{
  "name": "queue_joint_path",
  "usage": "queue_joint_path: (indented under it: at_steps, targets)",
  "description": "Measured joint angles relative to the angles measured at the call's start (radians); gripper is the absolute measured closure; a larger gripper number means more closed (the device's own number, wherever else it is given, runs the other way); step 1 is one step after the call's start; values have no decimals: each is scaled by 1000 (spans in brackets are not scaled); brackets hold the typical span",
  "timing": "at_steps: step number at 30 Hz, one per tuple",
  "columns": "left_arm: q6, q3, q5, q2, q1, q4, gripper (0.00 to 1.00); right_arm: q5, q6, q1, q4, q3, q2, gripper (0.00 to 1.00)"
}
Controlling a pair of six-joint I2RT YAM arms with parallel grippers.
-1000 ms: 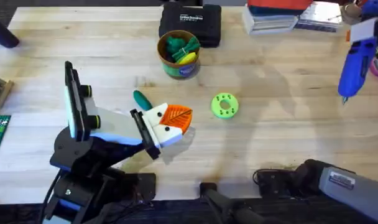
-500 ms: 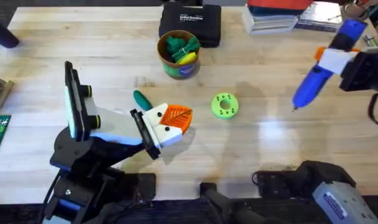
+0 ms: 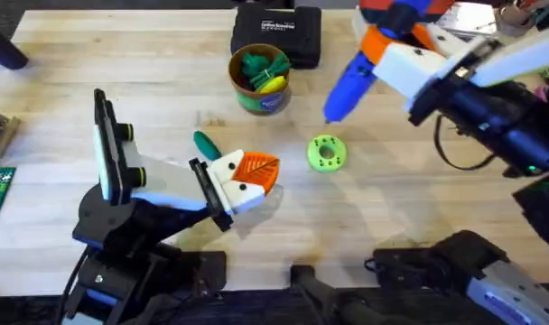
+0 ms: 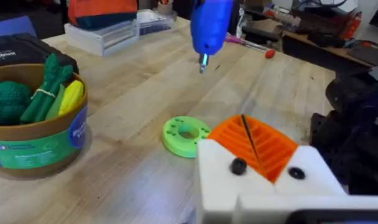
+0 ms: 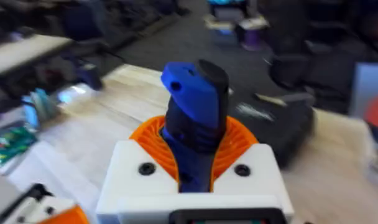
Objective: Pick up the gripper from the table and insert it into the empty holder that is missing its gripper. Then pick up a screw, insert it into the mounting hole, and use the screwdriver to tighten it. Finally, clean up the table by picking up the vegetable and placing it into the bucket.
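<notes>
Right jaws clamp the screwdriver [image 3: 351,81], tilted above the green ring [image 3: 326,153]; left jaws together.

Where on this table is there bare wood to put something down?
Bare wood lies in the near right corner past the green ring, and at the far left, left of the bucket. It is crowded around the left gripper, the vegetable and under the screwdriver.

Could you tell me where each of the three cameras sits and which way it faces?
Overhead: above the arm bases, looking down and forward at the table; both arms show.
Left wrist: low behind the left gripper, facing the bucket and green ring.
Right wrist: behind the right gripper, clamped on the screwdriver.
All three share the screwdriver.
</notes>
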Motion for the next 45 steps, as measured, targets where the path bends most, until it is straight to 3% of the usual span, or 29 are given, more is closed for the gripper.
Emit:
queue_joint_path:
  at_steps: [8, 13, 26, 45]
  targets:
    - [0, 0, 0, 0, 0, 0, 997, -3, 24, 220, 451, 0, 163, 820]
    - [0, 0, 0, 0, 0, 0, 997, -10, 25, 325, 594, 0, 246, 822]
    - [0, 0, 0, 0, 0, 0, 997, -14, 25, 466, 610, 0, 308, 825]
    - [0, 0, 0, 0, 0, 0, 997, -17, 19, 518, 609, 0, 346, 829]
